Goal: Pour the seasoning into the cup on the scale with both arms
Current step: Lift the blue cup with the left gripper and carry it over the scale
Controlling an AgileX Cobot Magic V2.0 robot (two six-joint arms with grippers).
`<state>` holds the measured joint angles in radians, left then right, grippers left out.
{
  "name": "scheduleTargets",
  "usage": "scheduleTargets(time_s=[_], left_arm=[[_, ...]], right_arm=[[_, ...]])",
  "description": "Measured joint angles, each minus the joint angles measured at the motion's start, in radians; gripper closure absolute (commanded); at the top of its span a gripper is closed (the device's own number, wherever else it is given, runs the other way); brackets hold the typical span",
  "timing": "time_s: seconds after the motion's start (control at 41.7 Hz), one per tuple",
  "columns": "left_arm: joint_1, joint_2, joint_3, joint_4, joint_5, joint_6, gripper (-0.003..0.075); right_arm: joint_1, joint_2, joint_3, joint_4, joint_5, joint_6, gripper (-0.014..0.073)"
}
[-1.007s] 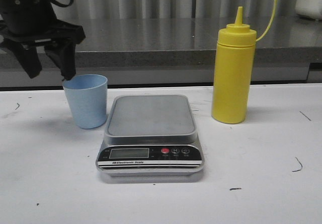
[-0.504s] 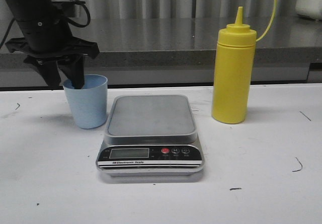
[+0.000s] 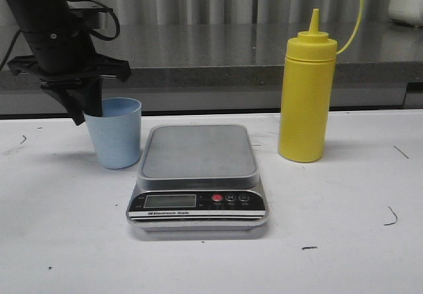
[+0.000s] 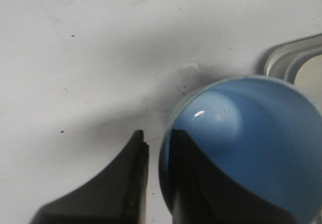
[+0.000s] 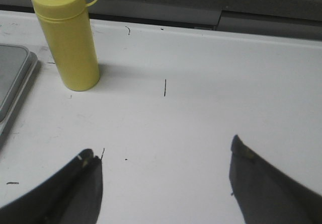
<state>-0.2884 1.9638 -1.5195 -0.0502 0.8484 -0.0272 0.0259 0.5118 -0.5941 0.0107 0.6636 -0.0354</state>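
The pale blue cup (image 3: 117, 139) stands on the white table just left of the scale (image 3: 197, 152), not on its grey platform. My left gripper (image 3: 86, 114) straddles the cup's left wall, one finger inside and one outside. In the left wrist view the cup (image 4: 251, 133) has one finger inside it; a thin strip of table shows between the outer finger (image 4: 138, 148) and the rim. The left gripper (image 4: 156, 133) is narrowly open. The yellow seasoning bottle (image 3: 306, 102) stands upright right of the scale. My right gripper (image 5: 163, 151) hovers wide open and empty, well short of the bottle (image 5: 70, 48).
A grey counter ledge (image 3: 218, 56) runs behind the table. A white object (image 3: 406, 0) sits on it at the far right. Small black marks dot the table (image 5: 201, 98). The scale's corner (image 4: 294, 58) lies close beside the cup.
My left gripper came down and to the right onto the cup's left rim. Its fingers drew from wide apart to a narrow gap around the wall. Cup, scale and bottle stayed put.
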Motion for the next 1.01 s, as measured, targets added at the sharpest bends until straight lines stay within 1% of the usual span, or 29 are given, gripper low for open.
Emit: scheduleTargets(time_s=[0.288,0.504,0.671,0.839,1.007], left_arm=[[-0.019,-0.026,0.000,-0.011,0.009,-0.002,0.0740],[-0.096,-0.143,0.000,-0.007,0.008,-0.002,0.0740],[-0.174,-0.169,-0.014,-0.007,0.001,-0.002,0.0741],[-0.225,-0.118,-0.095,-0.007,0.007,-0.015,0.0741],[-0.241,-0.022,-0.223,-0.009,0.077,-0.025,0.0741]], right_arm=[[0.000,0.000,0.000,0.000,0.000,0.000,0.0045],[0.000,0.000,0.000,0.000,0.000,0.000,0.0045],[0.000,0.000,0.000,0.000,0.000,0.000,0.0045],[0.000,0.000,0.000,0.000,0.000,0.000,0.0045],[0.000,0.000,0.000,0.000,0.000,0.000,0.0045]])
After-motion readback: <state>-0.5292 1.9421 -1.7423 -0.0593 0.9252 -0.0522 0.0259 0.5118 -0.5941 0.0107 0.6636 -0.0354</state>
